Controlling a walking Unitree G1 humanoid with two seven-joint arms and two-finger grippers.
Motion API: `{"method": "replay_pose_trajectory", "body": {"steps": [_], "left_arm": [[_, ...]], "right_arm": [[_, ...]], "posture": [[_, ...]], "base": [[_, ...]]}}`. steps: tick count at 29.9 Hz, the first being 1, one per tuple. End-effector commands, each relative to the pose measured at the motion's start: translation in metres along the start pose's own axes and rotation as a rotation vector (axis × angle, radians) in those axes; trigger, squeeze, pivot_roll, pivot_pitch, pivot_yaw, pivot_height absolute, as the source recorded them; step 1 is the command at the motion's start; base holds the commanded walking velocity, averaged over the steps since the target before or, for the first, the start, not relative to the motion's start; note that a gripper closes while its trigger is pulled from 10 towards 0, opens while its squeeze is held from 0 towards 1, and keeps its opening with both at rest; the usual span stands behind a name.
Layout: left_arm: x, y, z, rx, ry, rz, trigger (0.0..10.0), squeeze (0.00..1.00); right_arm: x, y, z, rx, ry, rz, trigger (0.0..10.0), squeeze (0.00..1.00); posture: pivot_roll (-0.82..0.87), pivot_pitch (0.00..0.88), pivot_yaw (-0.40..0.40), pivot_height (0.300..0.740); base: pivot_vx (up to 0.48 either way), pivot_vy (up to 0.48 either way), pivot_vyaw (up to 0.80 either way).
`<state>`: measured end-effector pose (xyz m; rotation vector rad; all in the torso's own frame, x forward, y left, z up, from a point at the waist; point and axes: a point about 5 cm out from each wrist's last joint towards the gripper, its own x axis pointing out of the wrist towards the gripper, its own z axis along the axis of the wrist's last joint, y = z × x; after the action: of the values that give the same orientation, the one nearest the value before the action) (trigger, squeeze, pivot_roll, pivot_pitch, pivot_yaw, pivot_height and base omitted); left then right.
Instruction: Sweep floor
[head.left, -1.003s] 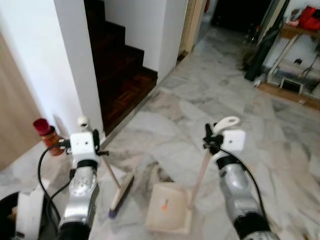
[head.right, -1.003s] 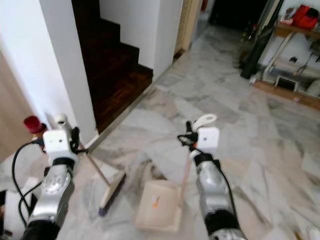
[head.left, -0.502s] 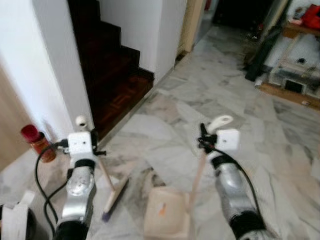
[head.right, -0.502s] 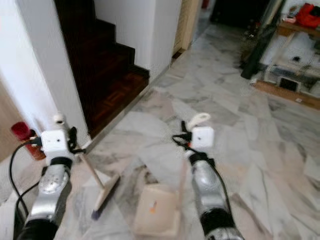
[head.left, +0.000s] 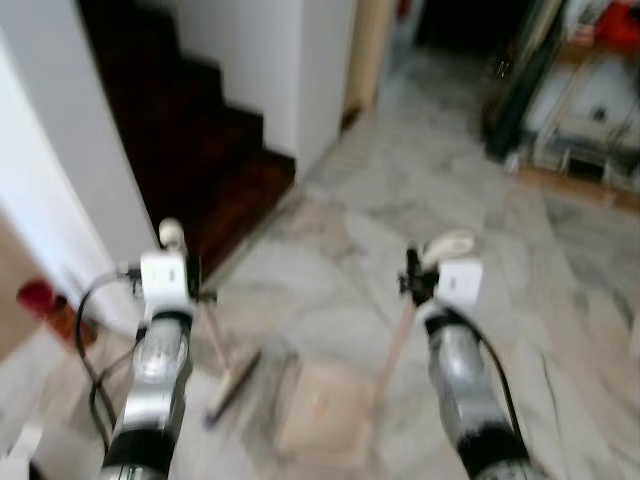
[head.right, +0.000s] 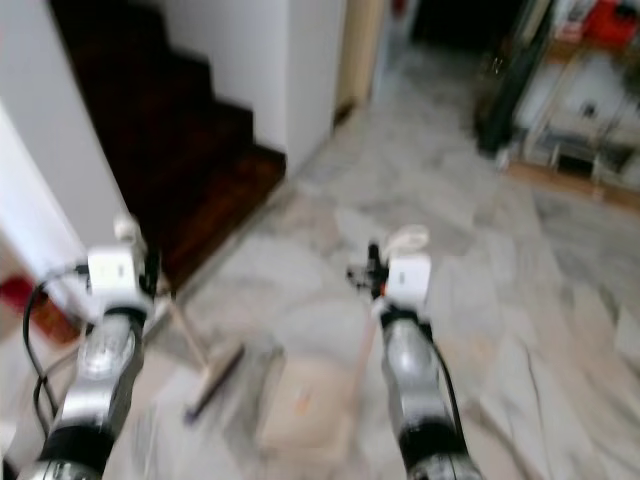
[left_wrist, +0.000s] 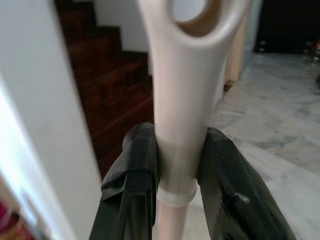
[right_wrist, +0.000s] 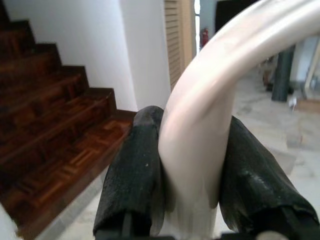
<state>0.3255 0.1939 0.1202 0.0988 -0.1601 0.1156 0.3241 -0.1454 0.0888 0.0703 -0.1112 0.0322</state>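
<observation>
I judge the sweeping barely under way, or between strokes: both tools are in hand and down on the marble floor (head.left: 470, 230), but the head views are smeared and I can make out no dirt pile, so I cannot say how much is done. One small orange speck sits in the pan; emptying it and the rest of the floor look like what is left.

My left gripper (left_wrist: 172, 165) has its jaws pinching the broom handle (left_wrist: 177, 100) just below the hanging loop. The broom (head.left: 232, 380) runs from that grip down and to the right, its long axis tilted, with the brush head resting on the floor just left of the dustpan (head.left: 322, 420), near the foot of the dark wooden stairs (head.left: 190, 160).

My right gripper (right_wrist: 192, 170) is clamped on the curved top of the dustpan handle (right_wrist: 210, 100), jaws pressed against both sides of it. That handle leans down and to the left from the grip to the pan, which lies flat on the floor between my two arms. I cannot tell which way its mouth faces.
</observation>
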Motion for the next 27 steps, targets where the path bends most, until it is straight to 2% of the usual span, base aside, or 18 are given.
{"method": "replay_pose_trajectory", "body": {"steps": [1,7,19,24,27], "left_arm": [[0.0063,-0.0099,0.0061,-0.009,-0.027,-0.040,10.0,0.00],[0.0098,-0.0104,0.0102,-0.005,-0.044,-0.042,10.0,0.00],[0.0047,-0.0039,0.0071,0.003,-0.046,-0.013,10.0,0.00],[0.0041,-0.0038,0.0066,0.002,-0.046,-0.005,10.0,0.00],[0.0037,-0.0037,0.0062,0.002,-0.045,-0.002,10.0,0.00]], "right_arm": [[0.0025,-0.0088,0.0110,-0.022,-0.056,-0.031,10.0,0.00],[0.0029,-0.0070,0.0101,-0.019,-0.052,-0.041,10.0,0.00],[0.0096,-0.0087,0.0094,-0.016,-0.018,-0.070,10.0,0.00],[0.0099,-0.0096,0.0104,-0.018,-0.023,-0.070,10.0,0.00],[0.0089,-0.0097,0.0104,-0.021,-0.030,-0.070,10.0,0.00]], "posture": [[-0.01,0.000,0.009,0.740],[0.02,0.000,-0.008,0.740],[0.04,0.000,-0.029,0.740],[0.04,0.000,-0.034,0.740],[0.03,0.000,-0.034,0.740]], "base": [[0.322,0.000,0.00],[0.321,0.000,0.00],[0.319,0.000,0.00],[0.319,0.000,-0.77],[0.320,0.000,0.00]]}}
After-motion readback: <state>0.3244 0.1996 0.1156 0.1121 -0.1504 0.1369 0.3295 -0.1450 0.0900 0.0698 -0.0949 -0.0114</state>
